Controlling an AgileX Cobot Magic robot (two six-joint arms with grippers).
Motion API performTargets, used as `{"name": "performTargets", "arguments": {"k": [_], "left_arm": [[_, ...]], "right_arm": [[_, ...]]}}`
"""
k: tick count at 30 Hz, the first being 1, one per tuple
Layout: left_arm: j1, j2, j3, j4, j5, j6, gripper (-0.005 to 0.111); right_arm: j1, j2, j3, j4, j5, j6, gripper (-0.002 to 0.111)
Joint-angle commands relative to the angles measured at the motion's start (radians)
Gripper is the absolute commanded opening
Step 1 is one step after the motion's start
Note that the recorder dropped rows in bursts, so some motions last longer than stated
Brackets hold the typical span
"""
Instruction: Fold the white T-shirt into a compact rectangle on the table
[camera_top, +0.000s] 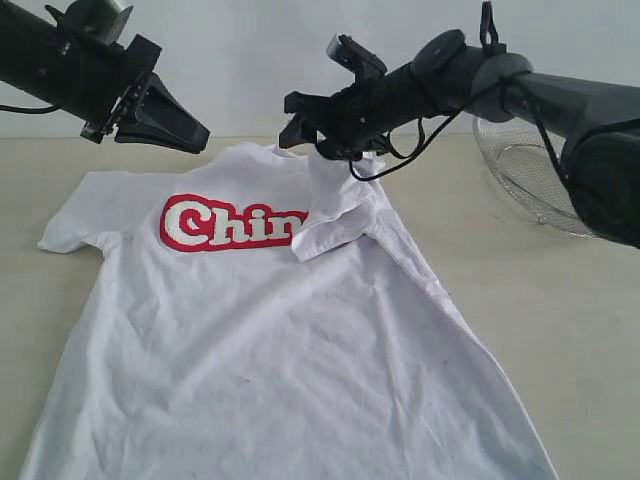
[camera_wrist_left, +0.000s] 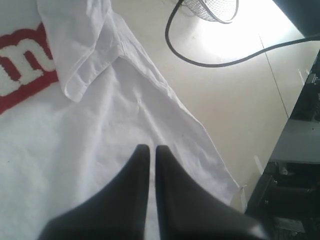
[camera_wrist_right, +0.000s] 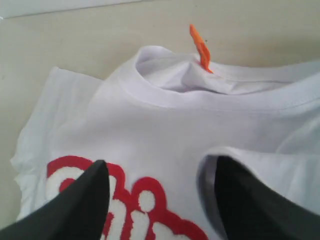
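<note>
You've got the white short-sleeved cotton T-shirt (camera_top: 280, 330) lying front-up on the pale beige matte bench (camera_top: 560, 300), mid-bench, collar toward 12 o'clock, hem toward 6. Its 2 o'clock sleeve (camera_top: 335, 215) is folded in over the chest and covers the tail of the red-outlined white lettering (camera_top: 230, 222). The 10 o'clock sleeve (camera_top: 75, 225) lies flat. A small orange neck tag (camera_wrist_right: 201, 47) sticks up at the collar.

The right gripper (camera_top: 305, 130) hangs over the folded sleeve near the collar, fingers wide apart, nothing between them. The left gripper (camera_top: 200, 138) is up off the cloth at 11 o'clock, fingers pressed together, empty.

A round wire-mesh metal basket (camera_top: 520, 170) sits on the bench at 2 o'clock, clear of the shirt and partly behind the right arm. A black cable loop (camera_top: 395, 165) droops from that arm just above the folded sleeve.
</note>
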Motion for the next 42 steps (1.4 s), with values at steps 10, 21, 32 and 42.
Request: {"name": "performTargets", "arguments": {"k": [10, 21, 32, 42], "left_arm": [[-0.002, -0.010, 0.004, -0.041, 0.004, 0.007, 0.005], [-0.064, 0.002, 0.004, 0.010, 0.004, 0.026, 0.005], [-0.106, 0.089, 0.004, 0.033, -0.047, 0.045, 0.005], [-0.130, 0.091, 0.004, -0.026, -0.130, 0.103, 0.005]], "right_arm": [[-0.030, -0.008, -0.005, -0.077, 0.063, 0.052, 0.055], [-0.075, -0.048, -0.005, -0.087, 0.161, 0.056, 0.055], [-0.153, -0.085, -0.005, -0.118, 0.331, 0.045, 0.043], [-0.224, -0.095, -0.005, -0.165, 0.346, 0.053, 0.041]]}}
